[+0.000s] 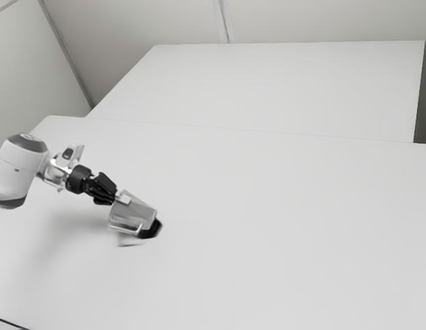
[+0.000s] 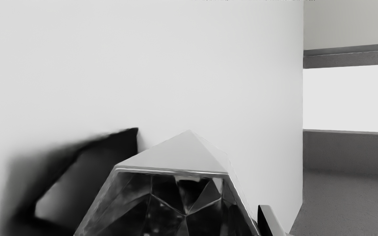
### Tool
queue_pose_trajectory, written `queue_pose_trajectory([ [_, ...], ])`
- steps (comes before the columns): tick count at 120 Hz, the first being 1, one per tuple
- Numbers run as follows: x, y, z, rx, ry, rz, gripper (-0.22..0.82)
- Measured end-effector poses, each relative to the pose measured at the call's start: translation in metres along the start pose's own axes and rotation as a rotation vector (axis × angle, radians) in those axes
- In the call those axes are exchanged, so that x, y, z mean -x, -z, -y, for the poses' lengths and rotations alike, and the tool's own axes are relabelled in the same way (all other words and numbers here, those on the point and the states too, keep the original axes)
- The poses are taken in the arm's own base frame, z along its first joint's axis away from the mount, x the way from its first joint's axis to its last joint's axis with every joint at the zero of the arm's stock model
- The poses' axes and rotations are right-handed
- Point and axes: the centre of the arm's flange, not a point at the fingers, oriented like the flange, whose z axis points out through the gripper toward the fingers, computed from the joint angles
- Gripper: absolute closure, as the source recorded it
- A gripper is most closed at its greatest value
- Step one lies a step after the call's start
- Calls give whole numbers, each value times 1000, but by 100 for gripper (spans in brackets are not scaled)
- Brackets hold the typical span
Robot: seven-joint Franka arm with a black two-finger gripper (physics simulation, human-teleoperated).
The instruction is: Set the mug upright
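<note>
One silvery, faceted mug with glossy walls (image 1: 132,213) is leaning well over near the exterior view's left side, its open mouth facing back toward the black two-finger gripper (image 1: 115,199). Whether its lower end is touching the broad, pale grey table (image 1: 282,220) or hanging just above it, I cannot tell. A dark, angular shadow (image 2: 123,144) is falling on the tabletop beside it. The gripper is sitting right at the mug's near end, but whether it is spreading, pressing together or pinching the mug, I cannot tell. Behind it, the white, rounded arm (image 1: 19,168) is reaching in from the exterior view's left. As I am judging it, the task is standing short of done: the scene is fitting a tipped mug being approached as well as one being turned partway. Either way, an upright stance on its base is what is lacking.
</note>
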Motion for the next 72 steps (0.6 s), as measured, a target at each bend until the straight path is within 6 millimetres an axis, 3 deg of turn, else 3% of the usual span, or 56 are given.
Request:
queue_pose_trajectory([
  [11,-5,4,-30,-36,-46,9,77],
  [36,-33,-15,-86,-270,-139,132,78],
  [72,-57,-38,-122,-639,-199,208,77],
])
